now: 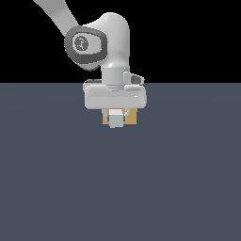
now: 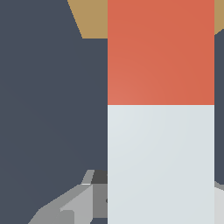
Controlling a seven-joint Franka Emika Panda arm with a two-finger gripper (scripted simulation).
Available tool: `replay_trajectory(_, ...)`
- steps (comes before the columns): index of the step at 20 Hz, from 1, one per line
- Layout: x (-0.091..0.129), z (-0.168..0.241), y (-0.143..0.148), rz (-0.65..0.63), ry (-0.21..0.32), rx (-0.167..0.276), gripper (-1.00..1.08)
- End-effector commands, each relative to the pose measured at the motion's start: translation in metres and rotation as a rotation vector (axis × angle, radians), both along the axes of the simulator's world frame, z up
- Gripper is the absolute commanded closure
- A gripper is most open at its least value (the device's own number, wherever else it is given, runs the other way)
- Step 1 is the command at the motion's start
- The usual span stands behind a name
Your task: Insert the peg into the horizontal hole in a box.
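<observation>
While carried end-on toward the small tan-orange flat-faced box (image 1: pixel 133 117): long rectangular matte peg (image 1: pixel 115 118), half orange-red, half pale grey-white. Clamped at the pale half by the light grey gripper (image 1: pixel 115 114), pale square end facing the exterior camera, orange-red half leading toward the box. Held level, presumably so that the bar's long axis matches the horizontal hole. Hole itself hidden behind peg and gripper in both views; whether the orange-red tip has entered, or merely meets the box face, not determinable. In the wrist view, peg (image 2: pixel 160 109) running lengthwise straight to the box (image 2: pixel 94 17), orange-red end overlapping its tan face. Dark grey-blue surface (image 1: pixel 117 188) beneath the box. Arm pose: white wrist directly above the peg, hand pointing straight down, upper link slanting up and off toward the exterior view's left.
</observation>
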State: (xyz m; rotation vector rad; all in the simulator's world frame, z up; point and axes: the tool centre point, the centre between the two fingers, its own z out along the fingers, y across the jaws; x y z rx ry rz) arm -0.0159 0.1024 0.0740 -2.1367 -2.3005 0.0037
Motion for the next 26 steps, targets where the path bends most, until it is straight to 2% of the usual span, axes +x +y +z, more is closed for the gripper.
replay_trajectory(1,0.001,0.001,-0.001,-0.001,-0.003,0.000,1.08)
replay_trajectory(16,0.001,0.001,0.003,0.002,-0.002,0.001,1.08)
replay_trajectory(21,-0.002,0.002,0.025,0.002,-0.003,0.002,1.08)
replay_trajectory(26,-0.004,0.003,0.063,0.002,-0.005,0.002,1.08)
